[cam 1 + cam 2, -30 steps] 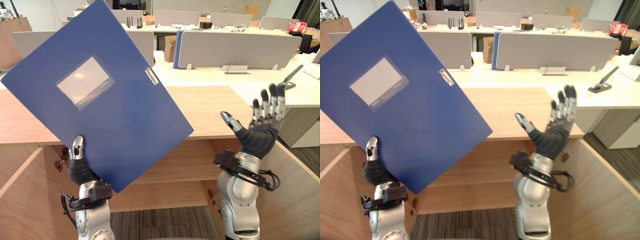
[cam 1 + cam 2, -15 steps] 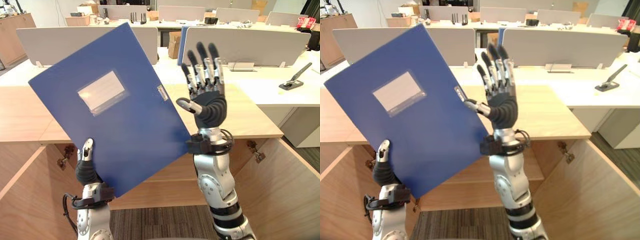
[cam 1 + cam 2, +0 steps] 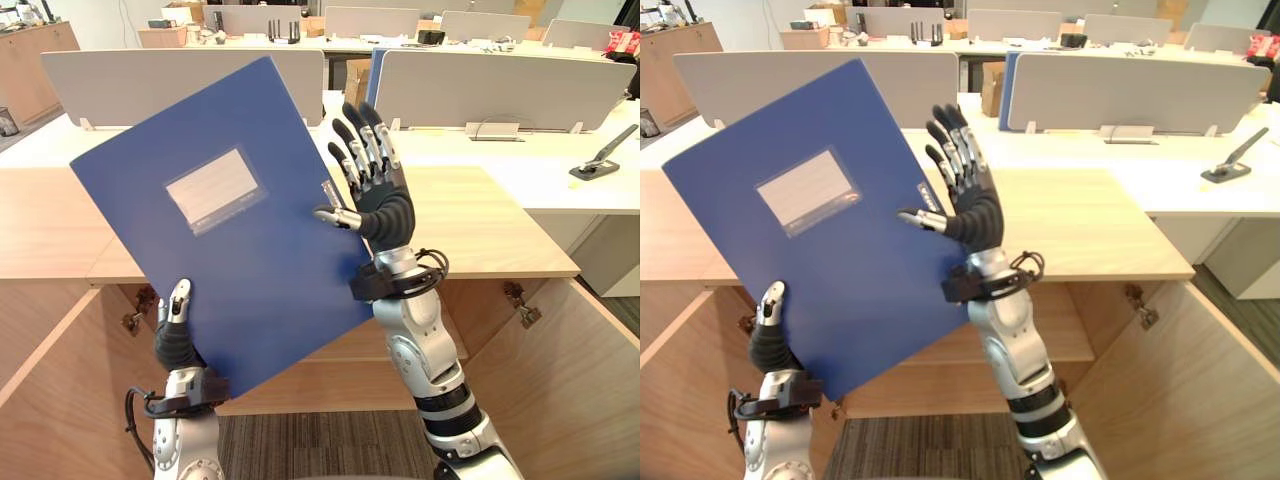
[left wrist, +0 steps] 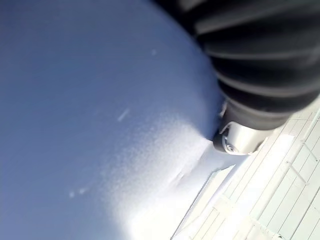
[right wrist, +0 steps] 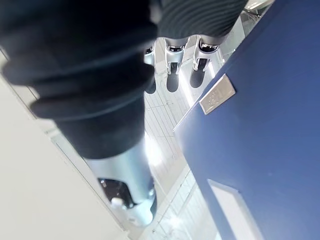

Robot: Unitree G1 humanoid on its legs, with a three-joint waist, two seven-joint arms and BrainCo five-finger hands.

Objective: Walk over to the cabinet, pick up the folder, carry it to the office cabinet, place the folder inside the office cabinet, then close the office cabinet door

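The left hand (image 3: 172, 335) pinches the tilted folder (image 3: 250, 270) by its lower corner; the right hand (image 3: 385, 205), fingers spread, stands at its clasp edge.

Tilted blue folder (image 3: 240, 250), left robot hand (image 3: 172, 338) gripping its lower edge, right robot hand (image 3: 383, 208) spread

Light wooden cabinet top (image 3: 500, 230), white desk (image 3: 520, 175) behind it, dark tool (image 3: 600, 158) on the desk, perhaps a stapler

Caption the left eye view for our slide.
Left hand holds a flat blue folder aloft; open right hand at its edge.
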